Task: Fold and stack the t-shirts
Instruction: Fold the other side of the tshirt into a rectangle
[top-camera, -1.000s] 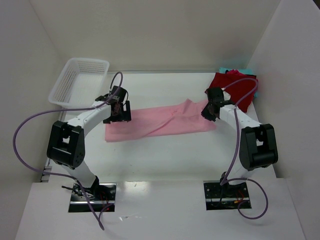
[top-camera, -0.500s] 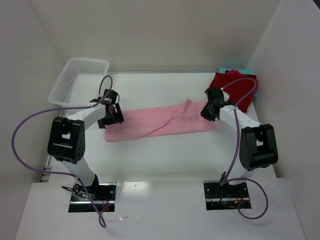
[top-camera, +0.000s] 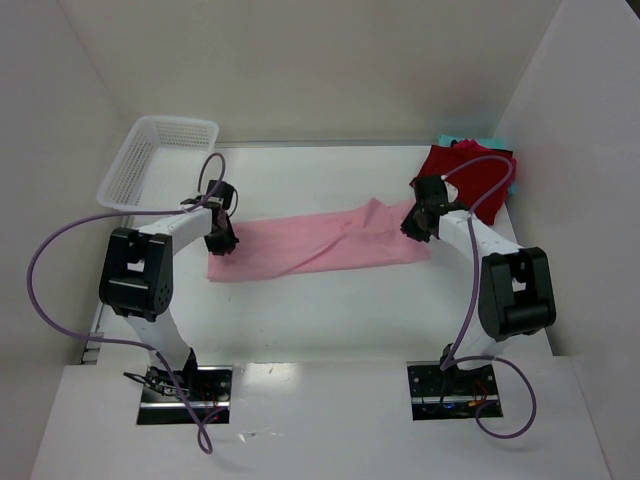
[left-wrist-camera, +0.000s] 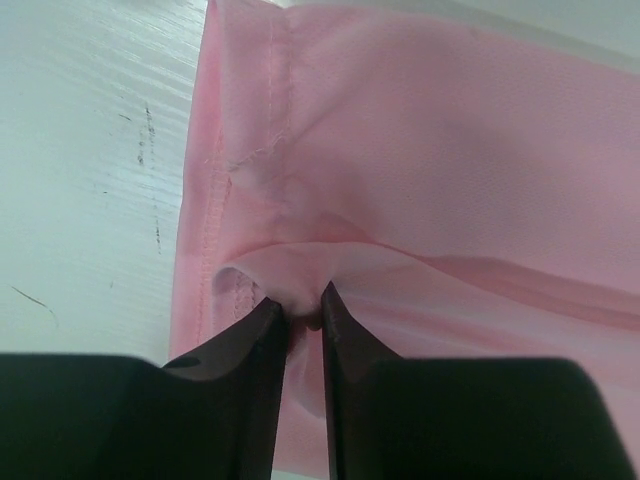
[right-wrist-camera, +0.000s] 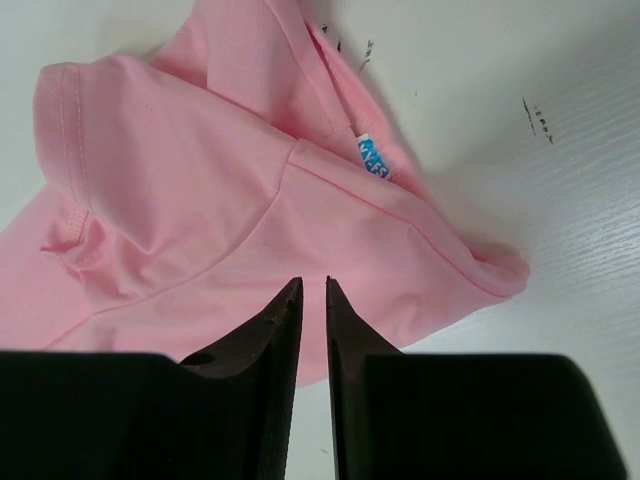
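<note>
White table (top-camera: 330, 310). Pink t-shirt (top-camera: 320, 245): lying in a long band across the table's middle. Left gripper (left-wrist-camera: 300, 300): pinching a raised fold at the shirt's left hem. Right gripper (right-wrist-camera: 313, 285): fingers nearly together at the collar end; cannot tell whether cloth is held. Far right corner: dark red t-shirt (top-camera: 480, 180), teal t-shirt (top-camera: 455, 140) showing at its far edge. Far left: white mesh basket (top-camera: 150, 160).

The teal t-shirt (top-camera: 465, 139) is mostly hidden behind the dark red t-shirt (top-camera: 490, 190). The light pink t-shirt (right-wrist-camera: 200, 200) is cut off by the frame edges in both wrist views. Its neck label (right-wrist-camera: 372, 158) is too small to read. The right fingers (right-wrist-camera: 270, 330) conceal whether any cloth is gripped.
</note>
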